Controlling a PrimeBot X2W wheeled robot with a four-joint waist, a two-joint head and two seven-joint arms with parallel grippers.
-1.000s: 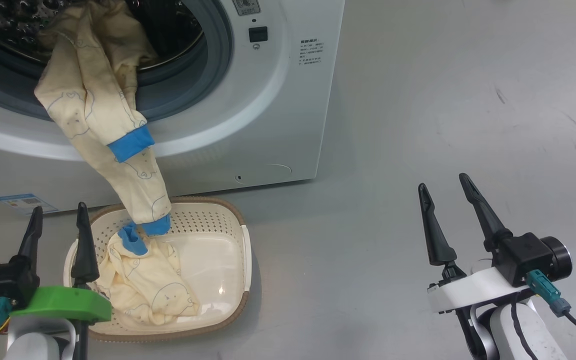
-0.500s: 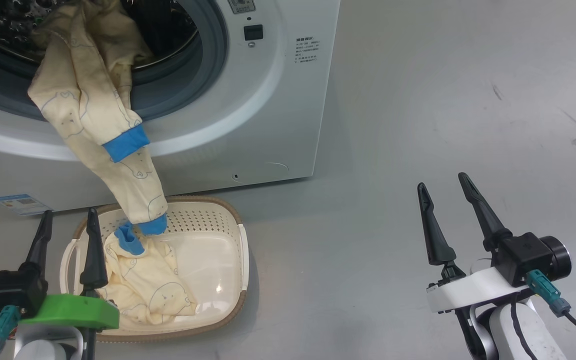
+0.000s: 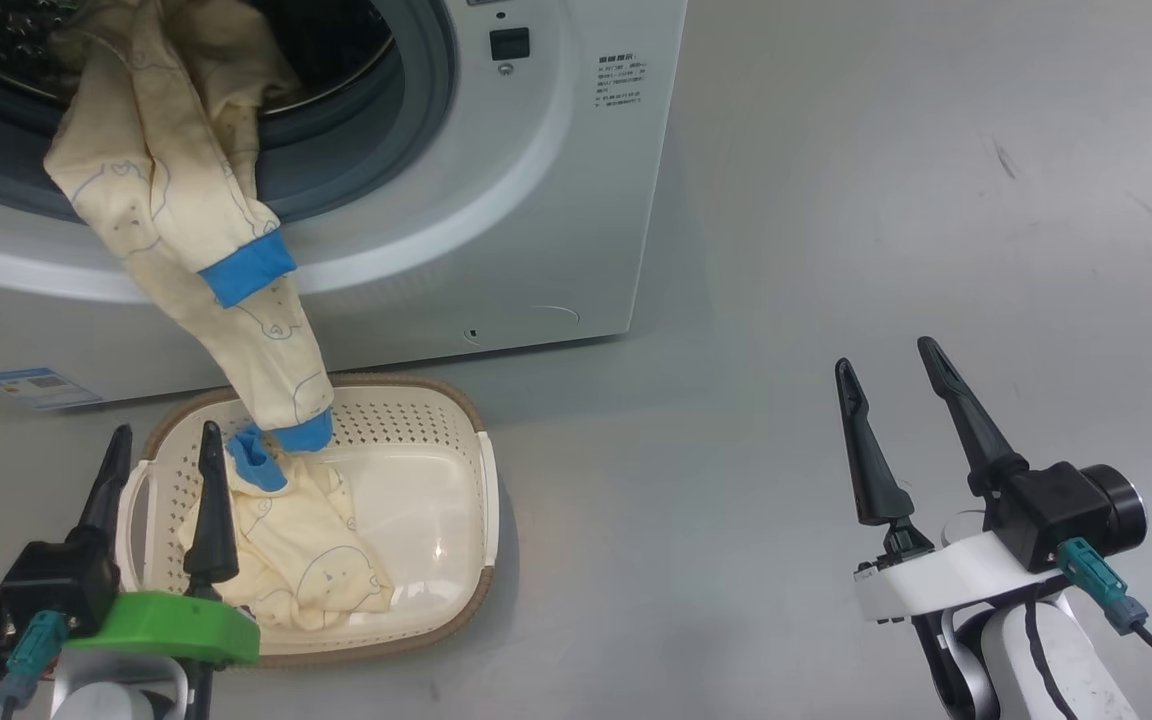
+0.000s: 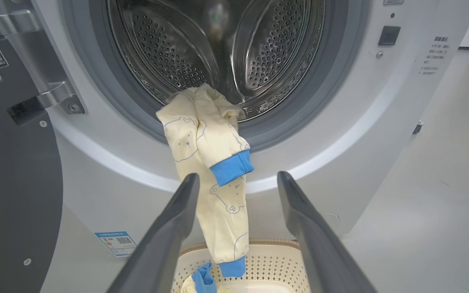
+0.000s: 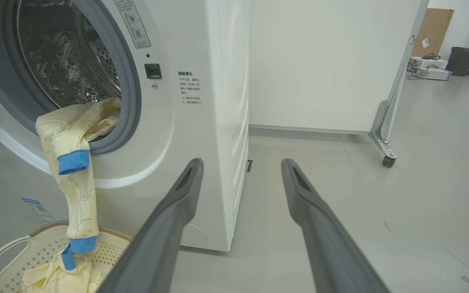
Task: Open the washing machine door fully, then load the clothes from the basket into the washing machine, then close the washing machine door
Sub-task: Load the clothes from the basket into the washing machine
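**Head view.** Find the left gripper at lower left, fingers spread wide and empty, near the left end of the basket. Find the right gripper at lower right, likewise spread and empty, above bare floor and well apart from the basket. Note the hanging garment draped out of the washer mouth, with its bottom blue cuff reaching into the basket. Note the loose garment crumpled on the basket bottom, left half.

**Left wrist view.** Look between the spread fingers at the hanging garment. Trace it from the gasket lip, just before the drum, past a folded blue cuff at mid-length, down to the basket. Note the door swung clear at left.

**Right wrist view.** Confirm the same drape from the side, with the loose garment bunched beneath it.

**Handling.** Treat both garments as light, limp and easy to grip. Expect sagging, trailing and possible snagging on the gasket. Pinch a thick bunched fold, never a single layer or a cuff edge. Take the hanging garment at mid-length, near the folded cuff, and carry it up and into the drum. Take the loose garment at its highest bunch. Judge loading as only part done.
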